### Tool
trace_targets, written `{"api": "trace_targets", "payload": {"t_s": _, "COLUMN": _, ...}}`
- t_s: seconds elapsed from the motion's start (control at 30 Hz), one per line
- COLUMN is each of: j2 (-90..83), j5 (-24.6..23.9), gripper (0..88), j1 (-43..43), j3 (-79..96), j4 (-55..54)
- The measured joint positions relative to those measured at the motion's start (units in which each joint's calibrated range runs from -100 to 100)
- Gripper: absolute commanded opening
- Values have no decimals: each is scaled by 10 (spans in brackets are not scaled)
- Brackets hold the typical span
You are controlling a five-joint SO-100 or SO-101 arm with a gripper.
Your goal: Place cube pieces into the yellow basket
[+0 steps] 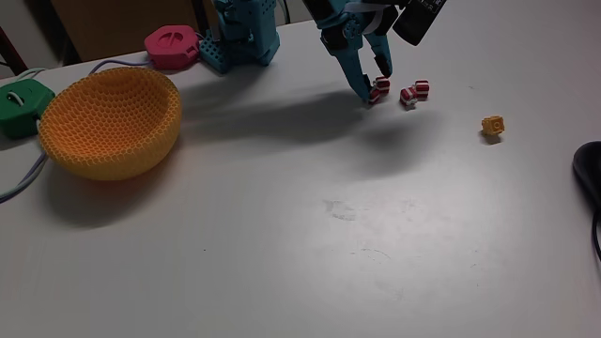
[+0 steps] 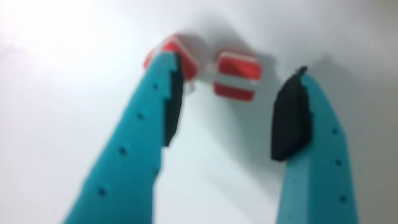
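Observation:
The yellow basket (image 1: 111,122) stands at the left of the white table, a round crocheted bowl. Four red-and-white striped cube pieces lie at the back: two (image 1: 378,91) at my fingertips, two more (image 1: 409,96) (image 1: 423,88) just to their right. A plain yellow-orange cube (image 1: 493,126) sits farther right, alone. My teal gripper (image 1: 373,86) is down at the table and open. In the wrist view, the gripper (image 2: 235,70) straddles one striped cube (image 2: 236,76), while another (image 2: 183,50) is partly hidden behind the left finger (image 2: 149,124).
A pink gadget (image 1: 172,45) and a green gadget (image 1: 19,105) with cables lie behind and left of the basket. The arm's teal base (image 1: 239,42) stands at the back. A black object (image 1: 590,174) pokes in at the right edge.

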Motion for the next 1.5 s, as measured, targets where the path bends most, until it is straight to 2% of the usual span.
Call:
{"api": "trace_targets", "payload": {"t_s": 0.3, "j2": -2, "j5": -2, "gripper": 254, "j1": 5, "j3": 49, "j4": -49}}
{"api": "trace_targets", "payload": {"t_s": 0.43, "j2": -3, "j5": 20, "gripper": 253, "j1": 29, "j3": 62, "j4": -79}}
{"api": "trace_targets", "payload": {"t_s": 0.8, "j2": -8, "j5": 36, "gripper": 254, "j1": 55, "j3": 36, "j4": -57}}
{"api": "trace_targets", "payload": {"t_s": 1.03, "j2": -8, "j5": 0, "gripper": 239, "j1": 21, "j3": -17, "j4": -6}}
{"api": "trace_targets", "payload": {"t_s": 1.17, "j2": -7, "j5": -36, "gripper": 237, "j1": 3, "j3": -26, "j4": 17}}
{"api": "trace_targets", "payload": {"t_s": 1.33, "j2": 9, "j5": -77, "gripper": 273, "j1": 9, "j3": -45, "j4": 47}}
{"api": "trace_targets", "payload": {"t_s": 1.5, "j2": 15, "j5": -80, "gripper": 323, "j1": 16, "j3": -48, "j4": 59}}
